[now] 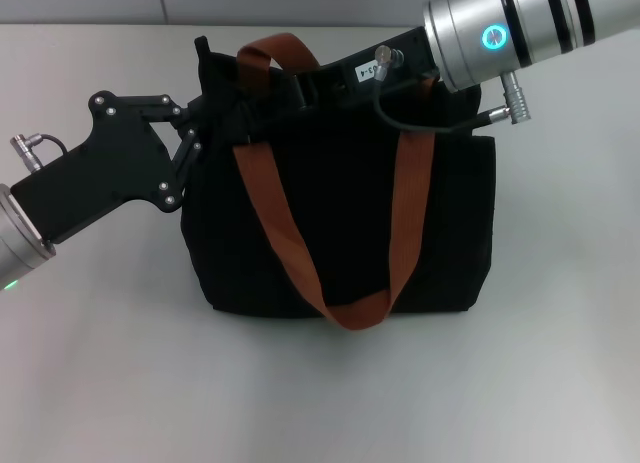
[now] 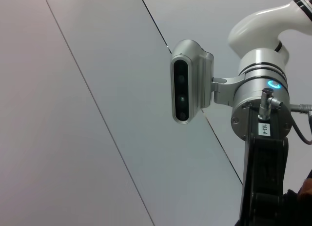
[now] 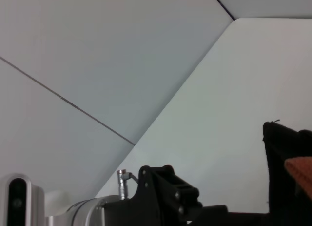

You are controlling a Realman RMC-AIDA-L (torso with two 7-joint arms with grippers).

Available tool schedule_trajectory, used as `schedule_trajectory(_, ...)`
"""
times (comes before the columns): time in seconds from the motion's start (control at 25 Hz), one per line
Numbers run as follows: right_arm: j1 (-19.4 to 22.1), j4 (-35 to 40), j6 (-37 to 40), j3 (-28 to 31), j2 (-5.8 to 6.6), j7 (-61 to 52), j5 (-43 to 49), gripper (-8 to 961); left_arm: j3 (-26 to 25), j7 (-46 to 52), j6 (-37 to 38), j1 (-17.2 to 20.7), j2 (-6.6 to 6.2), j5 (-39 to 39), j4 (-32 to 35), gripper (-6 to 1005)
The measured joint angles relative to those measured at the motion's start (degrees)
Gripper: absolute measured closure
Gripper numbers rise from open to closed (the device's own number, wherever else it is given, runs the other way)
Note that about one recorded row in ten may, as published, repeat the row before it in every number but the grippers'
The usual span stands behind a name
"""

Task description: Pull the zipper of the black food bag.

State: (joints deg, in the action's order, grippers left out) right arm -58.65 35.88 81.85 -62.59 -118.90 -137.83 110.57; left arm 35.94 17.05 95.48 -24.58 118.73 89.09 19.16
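Note:
The black food bag point(image 1: 340, 233) stands upright mid-table, and its orange-brown straps point(image 1: 290, 233) hang down its front. My left gripper point(image 1: 203, 133) comes in from the left. Its linkage is drawn together on the bag's upper left corner. My right gripper point(image 1: 292, 87) reaches in from the upper right and lies along the bag's top edge, black against black. The zipper pull is hidden under it. The right wrist view shows the bag's corner point(image 3: 285, 157) and a bit of strap point(image 3: 300, 170).
The bag stands on a white table point(image 1: 320, 393), with bare surface in front of it and to both sides. A pale wall point(image 1: 100, 3) runs behind. The left wrist view shows my right arm's wrist point(image 2: 263, 113) and its camera housing point(image 2: 187, 82).

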Motion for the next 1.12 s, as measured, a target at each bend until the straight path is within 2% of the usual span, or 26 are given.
schedule_trajectory(0.44, 0.48, 1.22, -0.82, -0.2, -0.05, 0.44, 0.32, 659, 0.0, 0.0, 0.18, -0.11, -0.09, 0.0, 0.01, 962)
schedule_trajectory(0.76, 0.45, 1.81, -2.68, -2.58, -0.21, 0.53, 0.32, 692, 0.01, 0.0, 0.58, -0.29, -0.07, 0.05, 0.0, 961)
schedule_trajectory(1.12, 0.84, 3.29, -3.03, -2.92, -0.31, 1.24, 0.29, 791, 0.01, 0.0, 0.69, -0.25, -0.09, -0.5, 0.0, 960)
